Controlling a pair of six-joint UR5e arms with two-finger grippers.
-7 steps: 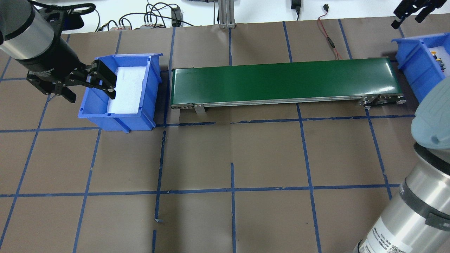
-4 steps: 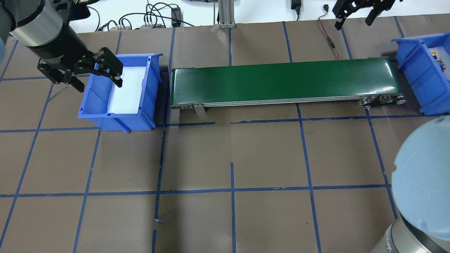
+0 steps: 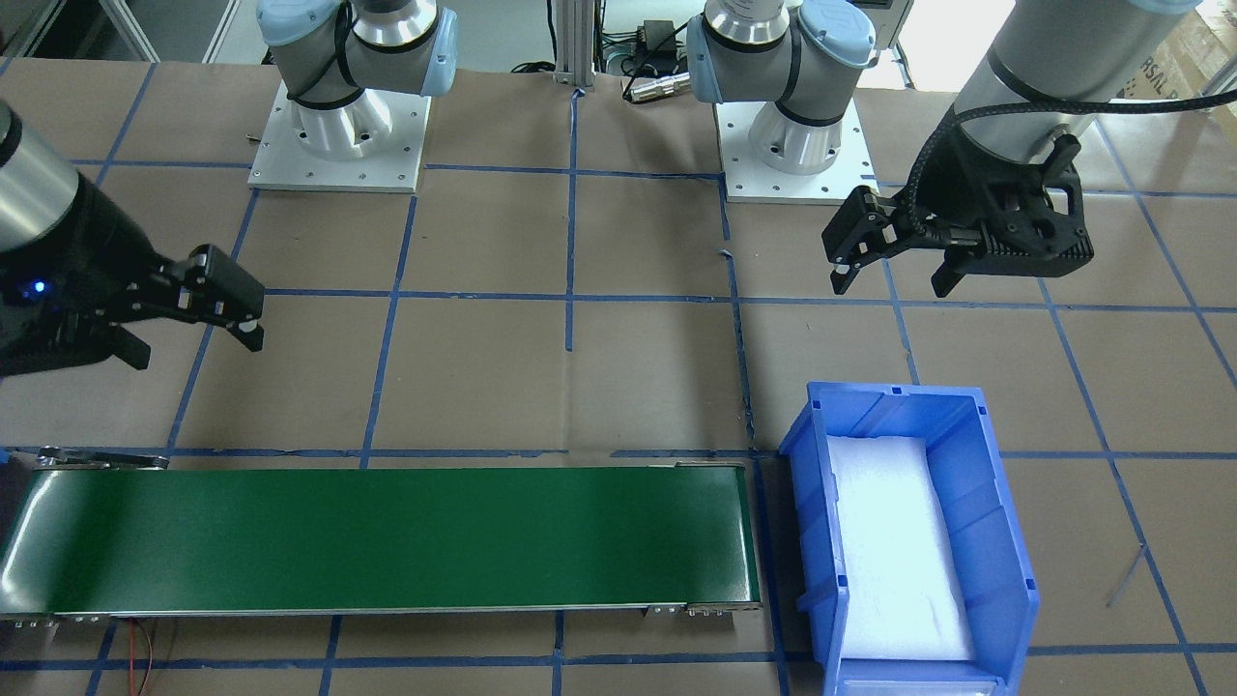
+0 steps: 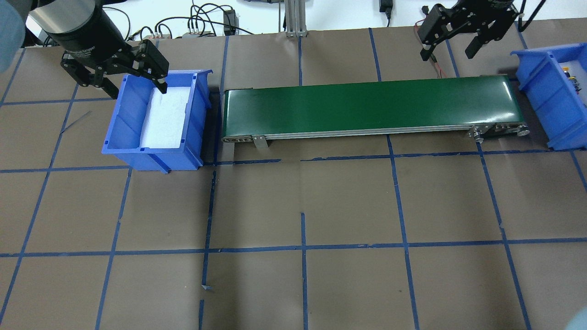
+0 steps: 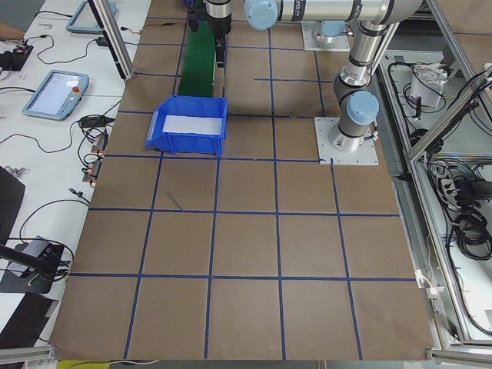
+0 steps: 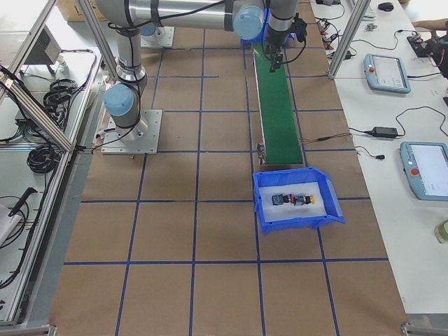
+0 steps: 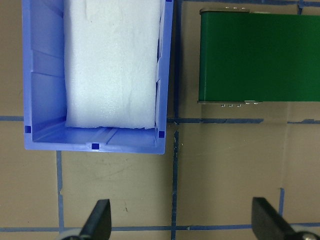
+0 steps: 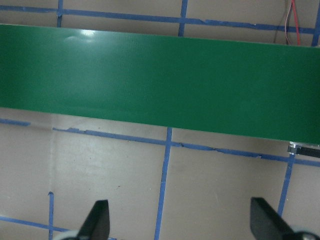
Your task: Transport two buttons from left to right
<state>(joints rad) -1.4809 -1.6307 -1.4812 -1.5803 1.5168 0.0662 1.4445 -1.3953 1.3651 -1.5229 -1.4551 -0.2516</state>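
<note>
Both buttons [image 6: 292, 200] lie side by side on the white padding inside the blue bin [image 6: 297, 224] at the right end of the counter [image 4: 302, 201]. They show as two small dark bodies with flecks of red and yellow, too small from here to tell which is which. That bin sits just past the right end of the green conveyor belt [image 4: 367, 103].

The left end effector [image 4: 136, 89] hangs in the air around the other blue bin [image 4: 121, 119] at the belt's left end, touching nothing. Its fingers are spread wide, and its wrist view shows only brown paper between the tips. That left bin holds nothing but a white foam pad [image 4: 165, 119].

The right end effector [image 4: 447, 56] is also raised, near the right part of the belt, well apart from the bin with the buttons. Its fingers stand wide apart too, with nothing between them, and its wrist view looks straight down on bare green belt and taped paper.
</note>
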